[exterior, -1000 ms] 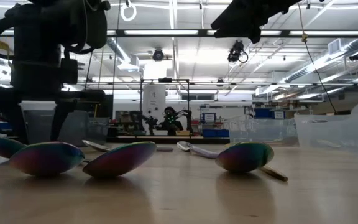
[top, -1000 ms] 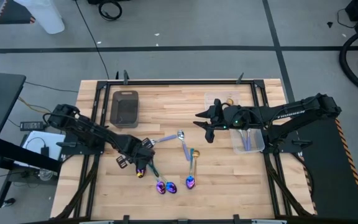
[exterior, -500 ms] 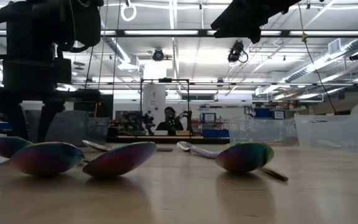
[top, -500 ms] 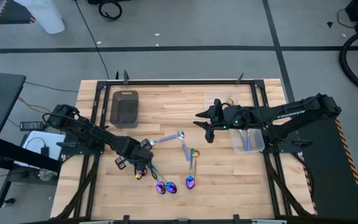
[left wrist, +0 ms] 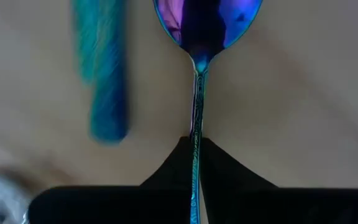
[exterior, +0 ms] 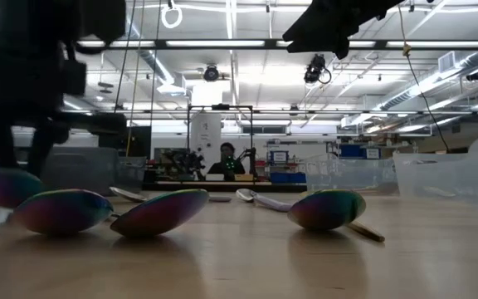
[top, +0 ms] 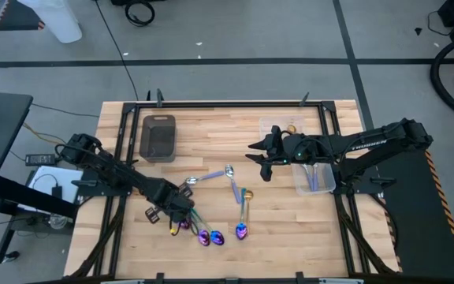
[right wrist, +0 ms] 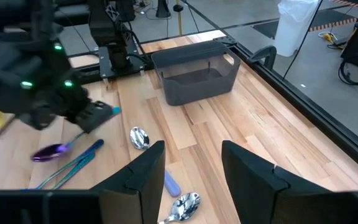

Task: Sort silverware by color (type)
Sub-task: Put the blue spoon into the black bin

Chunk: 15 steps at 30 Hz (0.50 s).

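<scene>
My left gripper (top: 180,214) points down at the near left of the table and is shut on an iridescent purple-blue spoon (left wrist: 207,22) with a teal handle. Its blurred bowl (exterior: 2,187) is at the far left of the low view. Two more iridescent spoons (top: 210,236) and a third (top: 242,231) lie on the wood beside it. A gold spoon (top: 247,193) and two silver spoons (top: 192,181) (top: 229,170) lie at mid-table. My right gripper (top: 262,162) hangs open and well above the table, with nothing between its fingers (right wrist: 149,171). My left gripper pinches the spoon's slim handle (left wrist: 196,127) between its two fingertips, a little way down from the bowl. The fingers come from above, pointing down, across the handle. The bowl sticks out level beyond the fingers, just over the wood; I cannot tell whether it is clear of the table.
A dark grey tray (top: 158,136) stands at the far left. Two clear containers stand on the right, one (top: 314,177) beneath my right arm and one (top: 282,126) at the far edge. The loose teal handle (left wrist: 101,81) of another spoon lies right beside the held spoon.
My left gripper has gone toward the table's near edge and shut on the iridescent spoon's handle. The spoon's bowl has shifted toward the near right, closer to the other iridescent spoons, which stay put.
</scene>
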{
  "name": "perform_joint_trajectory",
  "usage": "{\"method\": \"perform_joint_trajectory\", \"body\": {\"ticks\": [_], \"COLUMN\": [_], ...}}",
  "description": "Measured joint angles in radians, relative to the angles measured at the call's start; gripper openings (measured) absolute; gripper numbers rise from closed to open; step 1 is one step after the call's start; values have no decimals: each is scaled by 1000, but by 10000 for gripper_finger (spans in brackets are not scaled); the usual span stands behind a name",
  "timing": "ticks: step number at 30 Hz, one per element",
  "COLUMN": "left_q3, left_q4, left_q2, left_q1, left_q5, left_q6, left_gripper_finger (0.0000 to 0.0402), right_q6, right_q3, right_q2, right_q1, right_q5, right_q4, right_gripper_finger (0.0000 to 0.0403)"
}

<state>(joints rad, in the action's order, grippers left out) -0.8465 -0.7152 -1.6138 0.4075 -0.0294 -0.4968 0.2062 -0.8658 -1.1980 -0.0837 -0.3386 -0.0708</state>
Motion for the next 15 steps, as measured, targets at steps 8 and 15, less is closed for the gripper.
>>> {"method": "perform_joint_trajectory", "body": {"ticks": [8, 15], "left_q3": [-107, -135], "left_q4": [-32, -63], "left_q2": [5, 114], "left_q1": [18, 10], "left_q5": [23, -26], "left_q6": [78, 177], "left_gripper_finger": [17, 17], "right_q6": [3, 1], "right_q3": [0, 0], "right_q2": [0, 0], "right_q1": [-6, -13], "right_q5": [0, 22], "right_q4": [0, 0], "right_gripper_finger": [169, 168]}}
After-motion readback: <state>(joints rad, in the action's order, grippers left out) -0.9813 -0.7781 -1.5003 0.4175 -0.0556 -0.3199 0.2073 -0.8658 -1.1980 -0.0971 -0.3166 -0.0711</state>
